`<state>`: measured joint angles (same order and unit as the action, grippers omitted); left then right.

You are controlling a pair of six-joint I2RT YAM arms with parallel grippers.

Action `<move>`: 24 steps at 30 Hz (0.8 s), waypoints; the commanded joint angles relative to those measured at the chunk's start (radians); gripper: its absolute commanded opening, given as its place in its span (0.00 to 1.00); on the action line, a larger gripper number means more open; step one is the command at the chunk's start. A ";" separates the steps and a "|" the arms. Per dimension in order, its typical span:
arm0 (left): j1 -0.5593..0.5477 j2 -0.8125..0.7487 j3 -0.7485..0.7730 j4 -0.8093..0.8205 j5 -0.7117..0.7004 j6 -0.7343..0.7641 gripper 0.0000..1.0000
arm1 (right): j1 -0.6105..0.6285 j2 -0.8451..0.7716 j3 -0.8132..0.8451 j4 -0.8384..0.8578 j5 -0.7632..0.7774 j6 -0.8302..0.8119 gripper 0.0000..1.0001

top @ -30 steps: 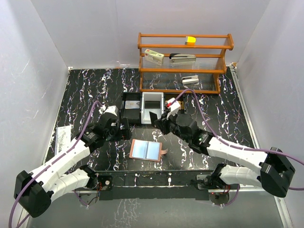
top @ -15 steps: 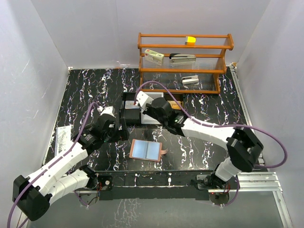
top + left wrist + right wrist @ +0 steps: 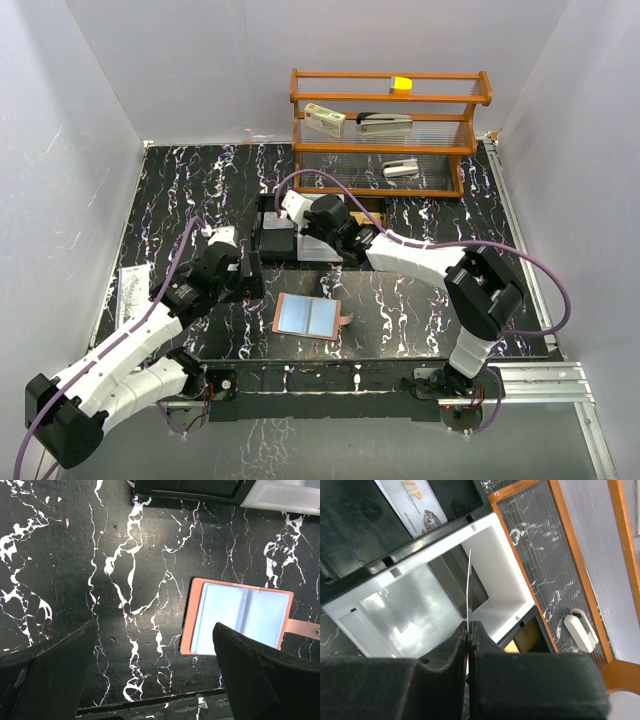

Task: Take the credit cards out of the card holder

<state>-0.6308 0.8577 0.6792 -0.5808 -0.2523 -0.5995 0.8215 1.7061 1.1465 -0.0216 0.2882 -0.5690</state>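
Right tool (image 3: 468, 626): clamped on card (image 3: 469, 580) over white tray (image 3: 506, 572), likely for dropping
Left tool (image 3: 155, 630): apart, card holder (image 3: 240, 617) at 3 o'clock

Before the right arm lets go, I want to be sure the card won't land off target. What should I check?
1. Grip: right gripper shut on card: ok.
2. Aim: card over white tray, judging by the wrist view: ok.
3. Height: card low enough to drop: cannot tell.
4. Other arm: left gripper open, apart from holder: ok.
5. Next pick: holder lying open and flat: ok.
6. More cards in its pockets: cannot tell.
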 commanded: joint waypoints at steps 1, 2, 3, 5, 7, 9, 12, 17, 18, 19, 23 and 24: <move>0.002 0.016 0.033 -0.018 -0.006 0.015 0.99 | -0.046 0.028 0.082 0.022 -0.065 0.008 0.00; 0.002 0.018 0.032 -0.016 -0.001 0.014 0.99 | -0.055 0.029 0.089 0.022 -0.081 0.015 0.00; 0.001 0.017 0.030 -0.015 0.003 0.011 0.99 | -0.065 0.059 0.097 0.022 -0.093 0.022 0.00; 0.002 0.015 0.030 -0.019 0.004 0.012 0.99 | -0.080 0.086 0.112 0.015 -0.096 0.030 0.00; 0.002 0.009 0.034 -0.027 -0.003 0.013 0.99 | -0.094 0.108 0.122 0.020 -0.095 0.030 0.00; 0.002 0.003 0.032 -0.027 -0.002 0.013 0.99 | -0.104 0.130 0.133 0.031 -0.097 0.026 0.00; 0.002 -0.003 0.038 -0.032 0.000 0.016 0.99 | -0.109 0.165 0.153 0.029 -0.085 -0.004 0.00; 0.002 -0.006 0.052 -0.057 -0.009 0.026 0.99 | -0.118 0.205 0.166 0.070 -0.103 -0.077 0.00; 0.002 -0.006 0.052 -0.062 -0.014 0.028 0.99 | -0.118 0.219 0.182 0.064 -0.103 -0.090 0.00; 0.001 -0.008 0.053 -0.070 -0.020 0.027 0.99 | -0.119 0.231 0.193 0.057 -0.102 -0.103 0.00; 0.002 -0.020 0.052 -0.072 -0.028 0.029 0.99 | -0.121 0.273 0.211 0.058 -0.071 -0.160 0.00; 0.002 -0.023 0.048 -0.068 -0.028 0.030 0.99 | -0.121 0.278 0.211 0.066 -0.065 -0.171 0.00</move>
<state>-0.6308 0.8616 0.6960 -0.6231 -0.2546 -0.5835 0.7071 1.9602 1.3041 -0.0242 0.1940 -0.6621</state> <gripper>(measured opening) 0.985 0.009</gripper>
